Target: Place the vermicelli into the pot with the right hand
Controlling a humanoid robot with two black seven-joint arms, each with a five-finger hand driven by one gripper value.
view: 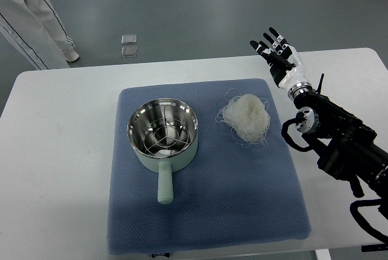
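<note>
The right hand [280, 59] hovers, fingers spread wide and empty, far right of the vermicelli [245, 117]; the pot [163, 134] sits left.

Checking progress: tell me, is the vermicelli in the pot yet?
No, the vermicelli lies on the blue mat right of the pot, which holds only a wire rack.

Your right hand [277, 54] sits open above the table's [60, 126] far right edge, nothing between it and the vermicelli [245, 117]. Bare mat [242, 193] all around the nest, so you've got room from right, near and far sides. Pot [162, 134] stands left of it, a clear strip between, mouth uncovered, handle [165, 186] pointing toward you. Person's legs [33, 20] stand beyond the far left corner, well clear.
</note>
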